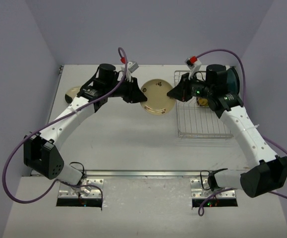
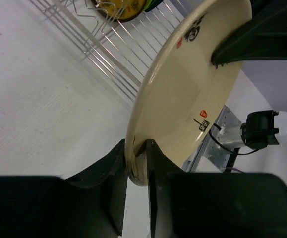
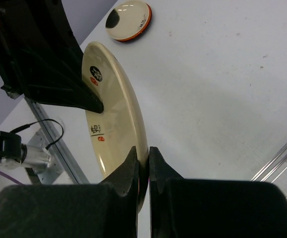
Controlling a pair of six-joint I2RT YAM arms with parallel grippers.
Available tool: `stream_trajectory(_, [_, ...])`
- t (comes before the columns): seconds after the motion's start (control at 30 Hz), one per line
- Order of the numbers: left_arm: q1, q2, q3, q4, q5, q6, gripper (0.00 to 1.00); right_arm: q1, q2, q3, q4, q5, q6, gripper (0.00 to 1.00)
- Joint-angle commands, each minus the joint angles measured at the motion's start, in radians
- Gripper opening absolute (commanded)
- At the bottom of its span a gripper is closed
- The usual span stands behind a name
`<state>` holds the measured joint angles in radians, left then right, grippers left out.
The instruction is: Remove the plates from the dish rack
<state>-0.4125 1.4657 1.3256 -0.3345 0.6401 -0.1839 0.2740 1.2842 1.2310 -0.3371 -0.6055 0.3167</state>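
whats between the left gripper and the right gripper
The cream plate fills the gap: the left gripper pinches one rim and the right gripper pinches the opposite rim. The top view shows this best.

Your white counter is boxed in by plain lavender walls behind and on both sides; a metal rail lines its near edge.

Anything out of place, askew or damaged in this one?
Only the cream plate: it is held just left of the dish rack, pinched at opposite rims by the left gripper and right gripper at once. Nothing looks spilled or broken.
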Motion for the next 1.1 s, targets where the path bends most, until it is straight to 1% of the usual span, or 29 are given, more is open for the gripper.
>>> stream_trajectory(0.0, [0.016, -0.02, 0.001, 0.04, -0.01, -0.01, 0.0, -0.001, -0.008, -0.002, 0.057, -0.066, 0.033, 0.03])
stream_trajectory(0.03, [0.036, -0.022, -0.006, 0.054, -0.001, -0.032, 0.0, -0.001, -0.004, 0.0, 0.052, -0.051, 0.029, 0.17])
stream_trajectory(0.07, [0.062, -0.025, -0.02, 0.072, 0.026, -0.066, 0.0, -0.001, -0.002, 0.001, 0.045, -0.033, 0.033, 0.43])
stream_trajectory(0.1, [0.101, -0.024, -0.039, 0.091, 0.069, -0.115, 0.0, -0.001, -0.001, 0.002, 0.038, 0.034, 0.042, 0.71])
stream_trajectory(0.13, [0.172, -0.021, -0.048, 0.106, 0.088, -0.137, 0.0, -0.002, 0.003, 0.001, 0.028, 0.081, 0.05, 0.9])
stream_trajectory(0.17, [0.241, -0.015, -0.052, 0.109, 0.099, -0.152, 0.0, -0.002, 0.005, 0.003, 0.017, 0.129, 0.049, 0.99])
stream_trajectory(0.27, [0.404, 0.013, -0.038, 0.062, 0.095, -0.131, 0.0, -0.003, 0.006, 0.006, -0.004, 0.26, 0.018, 0.99])
stream_trajectory(0.3, [0.483, 0.036, -0.027, 0.018, 0.085, -0.113, 0.0, -0.004, 0.007, 0.003, -0.011, 0.323, 0.006, 0.99])
stream_trajectory(0.4, [0.639, 0.097, 0.019, -0.065, 0.007, -0.05, 0.0, -0.004, 0.013, 0.001, -0.029, 0.446, -0.04, 0.99])
stream_trajectory(0.43, [0.677, 0.122, 0.034, -0.105, -0.013, -0.041, 0.0, -0.004, 0.019, -0.001, -0.034, 0.474, -0.048, 0.99])
stream_trajectory(0.5, [0.791, 0.204, 0.095, -0.145, -0.042, -0.014, 0.0, -0.007, 0.027, -0.003, -0.045, 0.526, -0.065, 0.99])
stream_trajectory(0.53, [0.827, 0.248, 0.111, -0.171, -0.055, 0.006, 0.0, -0.008, 0.028, -0.006, -0.046, 0.519, -0.07, 0.99])
stream_trajectory(0.63, [0.896, 0.366, 0.208, -0.245, -0.106, 0.049, 0.0, -0.009, 0.026, -0.022, -0.045, 0.507, -0.077, 0.99])
stream_trajectory(0.73, [0.963, 0.471, 0.261, -0.258, -0.106, 0.054, 0.0, -0.01, 0.03, -0.027, -0.045, 0.505, -0.077, 0.99])
stream_trajectory(0.87, [0.973, 0.521, 0.271, -0.249, -0.135, 0.073, 0.0, -0.012, 0.031, -0.033, -0.046, 0.489, -0.084, 0.99])
stream_trajectory(1.07, [0.974, 0.574, 0.259, -0.256, -0.116, 0.09, 0.0, -0.012, 0.04, -0.025, -0.051, 0.474, -0.084, 0.99])
